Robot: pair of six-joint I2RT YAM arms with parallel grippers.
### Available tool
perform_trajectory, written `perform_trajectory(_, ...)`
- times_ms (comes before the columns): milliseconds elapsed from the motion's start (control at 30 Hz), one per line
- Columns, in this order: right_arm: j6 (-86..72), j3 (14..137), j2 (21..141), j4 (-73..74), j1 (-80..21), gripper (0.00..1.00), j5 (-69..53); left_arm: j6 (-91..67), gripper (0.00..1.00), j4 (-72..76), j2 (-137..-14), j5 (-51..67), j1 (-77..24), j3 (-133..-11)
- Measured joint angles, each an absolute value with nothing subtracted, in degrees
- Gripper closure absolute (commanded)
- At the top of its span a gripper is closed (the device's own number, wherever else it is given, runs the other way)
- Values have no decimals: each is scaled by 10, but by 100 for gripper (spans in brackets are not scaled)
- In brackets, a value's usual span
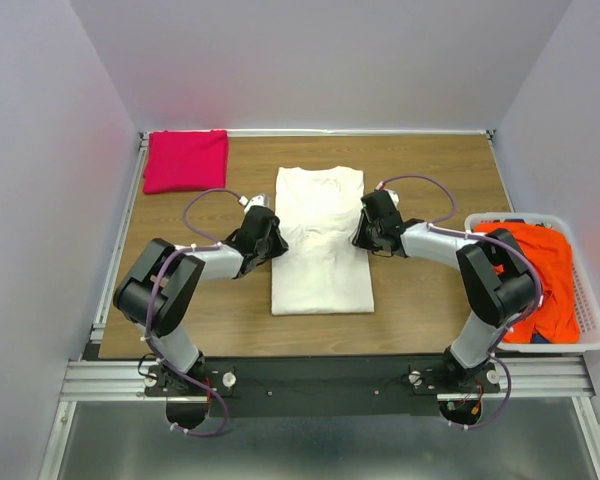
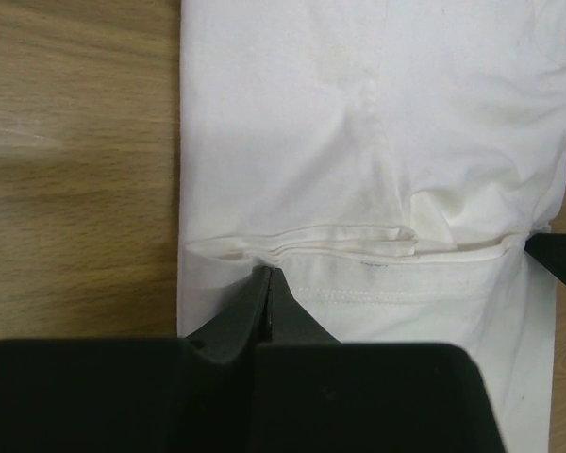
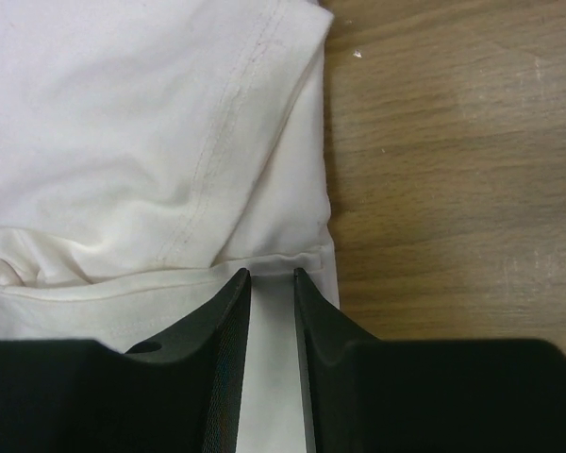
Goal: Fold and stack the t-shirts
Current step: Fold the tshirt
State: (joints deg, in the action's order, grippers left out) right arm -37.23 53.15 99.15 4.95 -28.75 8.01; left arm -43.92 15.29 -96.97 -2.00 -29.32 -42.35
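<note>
The cream-white t-shirt [image 1: 320,240] lies flat in a long rectangle in the middle of the table, with a hem fold across its middle. My left gripper [image 1: 277,243] is at its left edge. In the left wrist view [image 2: 269,272] its jaws are closed together at the folded hem of the shirt [image 2: 358,142]. My right gripper [image 1: 360,235] is at the shirt's right edge. In the right wrist view [image 3: 272,274] its jaws stand a narrow gap apart over the shirt [image 3: 123,142]. A folded magenta-pink t-shirt [image 1: 185,160] lies at the far left. The orange-red t-shirt [image 1: 535,270] is crumpled in the basket.
A white plastic laundry basket [image 1: 592,320] stands at the right edge of the wooden table [image 1: 430,180]. White walls close in the left, back and right sides. A metal rail runs along the near edge by the arm bases.
</note>
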Motion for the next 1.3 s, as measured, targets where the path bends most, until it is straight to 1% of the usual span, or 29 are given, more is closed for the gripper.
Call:
perform_trajectory(233, -363, 541, 1002, 40, -288, 67, 80, -453, 100, 165, -955, -22, -289, -401)
perform_trajectory(567, -363, 526, 985, 42, -281, 66, 78, -445, 100, 150, -949, -21, -272, -406)
perform_trajectory(700, -359, 520, 970, 61, -269, 66, 74, -439, 96, 140, -947, -21, -261, -409)
perform_trajectory(967, -350, 514, 960, 98, -248, 66, 65, -418, 96, 119, -947, -18, -245, -424)
perform_trajectory(1000, -350, 514, 954, 103, -247, 66, 64, -415, 94, 116, -947, -16, -244, -427)
perform_trajectory(1033, -349, 514, 949, 106, -246, 66, 63, -413, 89, 115, -947, -15, -243, -430)
perform_trajectory(1100, -348, 514, 935, 113, -246, 66, 60, -408, 84, 113, -947, -8, -241, -433)
perform_trajectory(1133, -348, 514, 924, 118, -245, 66, 57, -404, 80, 110, -946, -3, -241, -434)
perform_trajectory(1300, -350, 499, 858, 131, -242, 66, 26, -396, 74, 100, -905, 27, -241, -434)
